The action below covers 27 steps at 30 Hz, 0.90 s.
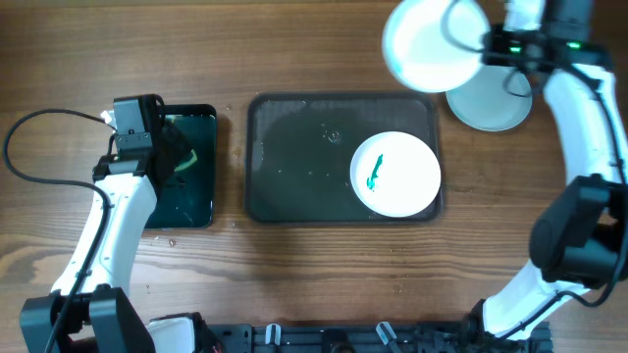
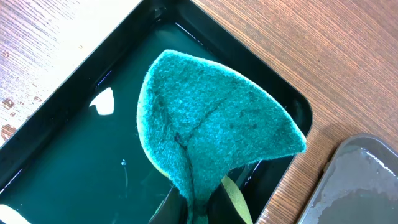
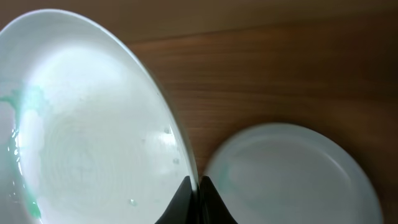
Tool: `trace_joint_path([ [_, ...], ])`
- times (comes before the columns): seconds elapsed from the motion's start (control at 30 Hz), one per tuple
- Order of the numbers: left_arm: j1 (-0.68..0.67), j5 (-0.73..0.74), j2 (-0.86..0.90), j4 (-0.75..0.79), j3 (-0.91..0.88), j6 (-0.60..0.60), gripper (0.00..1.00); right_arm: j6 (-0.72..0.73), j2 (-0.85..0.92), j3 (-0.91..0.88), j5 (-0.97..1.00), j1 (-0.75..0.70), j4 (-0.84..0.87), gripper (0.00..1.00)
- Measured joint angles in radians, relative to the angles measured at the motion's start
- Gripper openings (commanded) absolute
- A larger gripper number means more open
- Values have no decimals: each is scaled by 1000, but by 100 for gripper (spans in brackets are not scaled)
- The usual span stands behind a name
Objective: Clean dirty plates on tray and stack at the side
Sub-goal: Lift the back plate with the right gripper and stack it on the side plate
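Observation:
The dark grey tray holds one white plate with a green smear at its right end. My right gripper is shut on the rim of a second white plate, held in the air above the table's far right; in the right wrist view this plate shows faint green traces at its left edge, with the jaws pinching its rim. A pale blue plate lies on the table below it. My left gripper is shut on a teal sponge over the black tray.
The small glossy black tray at the left holds dark water. The grey tray's corner shows wet at the lower right of the left wrist view. Bare wooden table lies around both trays.

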Motion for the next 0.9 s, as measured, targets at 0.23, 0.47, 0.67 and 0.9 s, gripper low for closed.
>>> trace_joint_path([
  [0.23,0,0,0,3,0,0,4,106,1,-64,70,-145,18,4],
  [0.47,0,0,0,7,0,0,4,171,84,-149,190,-143,90,4],
  [0.67,0,0,0,7,0,0,4,186,106,-157,215,-143,113,4],
  [0.9,0,0,0,6,0,0,4,263,106,-176,299,-143,103,58],
])
